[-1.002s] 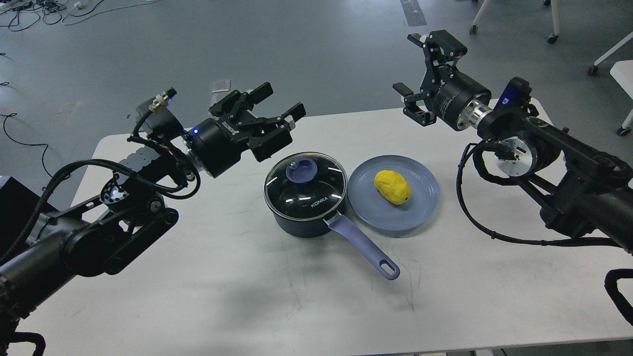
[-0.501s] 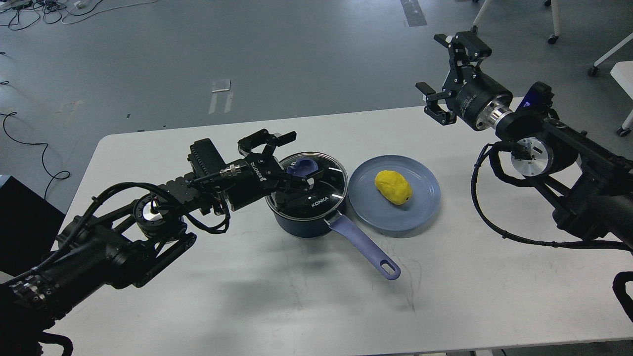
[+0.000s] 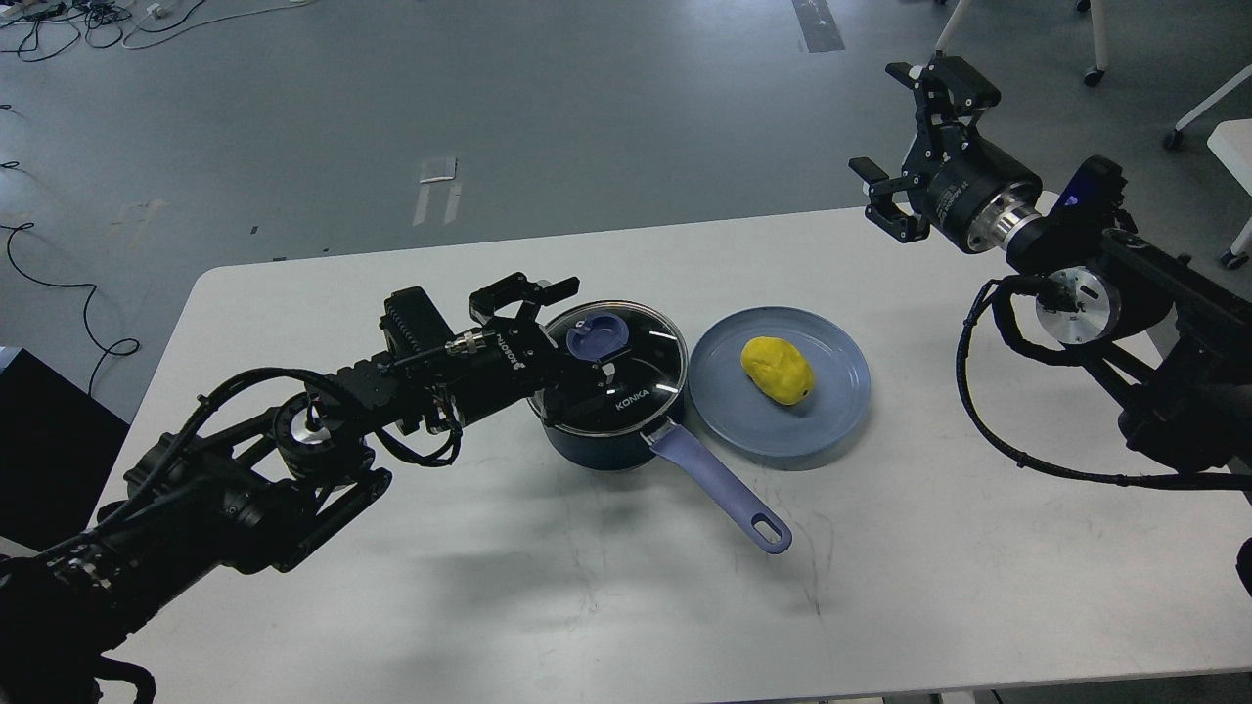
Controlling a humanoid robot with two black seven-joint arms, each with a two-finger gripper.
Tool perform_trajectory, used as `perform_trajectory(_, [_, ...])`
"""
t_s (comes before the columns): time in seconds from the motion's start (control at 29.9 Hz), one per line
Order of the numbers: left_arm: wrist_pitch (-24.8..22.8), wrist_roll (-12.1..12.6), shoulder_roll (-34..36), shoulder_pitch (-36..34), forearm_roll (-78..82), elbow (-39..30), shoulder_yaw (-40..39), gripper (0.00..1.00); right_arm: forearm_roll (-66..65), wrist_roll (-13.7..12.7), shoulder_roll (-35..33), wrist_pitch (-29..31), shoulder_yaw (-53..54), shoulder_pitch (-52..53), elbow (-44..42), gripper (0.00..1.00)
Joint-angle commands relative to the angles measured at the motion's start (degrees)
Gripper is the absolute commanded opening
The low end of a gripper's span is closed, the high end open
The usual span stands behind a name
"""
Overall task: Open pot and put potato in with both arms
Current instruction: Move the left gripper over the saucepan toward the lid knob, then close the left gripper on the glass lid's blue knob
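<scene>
The glass lid point(image 3: 606, 364) sits on the saucepan point(image 3: 611, 430): smooth, breakable, best gripped by its blue knob point(image 3: 596, 338). The left gripper point(image 3: 569, 328) spreads wide beside it. The right gripper point(image 3: 915, 147) hangs open, well apart from the firm, light potato point(image 3: 777, 370) on the plate point(image 3: 841, 391)

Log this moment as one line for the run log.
left end effector: open at knob | lid: on pot | potato: on plate | right end effector: open, raised, empty
</scene>
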Motion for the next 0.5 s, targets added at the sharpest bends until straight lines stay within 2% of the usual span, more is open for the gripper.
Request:
perform_trajectory(0.0, [-0.2,0.0,0.0,-0.1,-1.4,0.2,1.3,0.98,0.0,0.0,-0.2,0.0,0.0,0.0,0.0,1.0])
perform_trajectory(0.47, [-0.8,-0.1,-0.7,-0.7,-3.0,2.4,2.1,0.98,0.0,0.2,-1.5,0.0,0.0,-1.1,0.0,1.0])
